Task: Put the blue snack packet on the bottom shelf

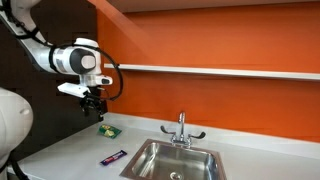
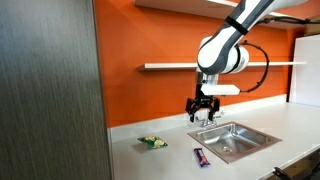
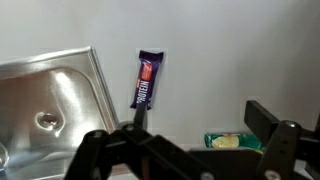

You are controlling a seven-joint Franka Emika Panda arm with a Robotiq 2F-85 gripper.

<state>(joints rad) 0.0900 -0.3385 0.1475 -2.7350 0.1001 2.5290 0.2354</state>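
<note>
Grey-brown and streaked like wood grain, a tall panel (image 2: 50, 90) stands nearest in an exterior view and hides the counter's end. The counter (image 1: 55, 158) is pale, matte and flat. Near its front edge lies the blue packet (image 1: 113, 157) (image 2: 201, 157), a slim, flat bar in glossy dark blue-purple wrap with a light mark, its ends crimped in the wrist view (image 3: 148, 80). It lies just beside the sink (image 1: 178, 160) (image 3: 50, 100), with a strip of counter between them. The sink is a rectangular basin of brushed steel with rounded corners, and a chrome tap (image 1: 181, 128) with two levers stands at its back rim. Further back on the counter lies the green packet (image 1: 108, 131) (image 2: 152, 142) (image 3: 232, 141), squarer and well apart from the blue one. Over it hangs the black gripper (image 1: 95, 103) (image 2: 203, 113) (image 3: 197, 125), clear of the counter, with its fingers spread wide and nothing between them. It hangs from a white arm (image 2: 222, 55) with rounded joints and a looping black cable. Behind is the smooth orange wall (image 1: 200, 40). Across it, higher than the gripper, runs the shelf (image 1: 220, 71) (image 2: 165, 67), a long, thin white ledge. The arm crosses in front of part of it in an exterior view.
</note>
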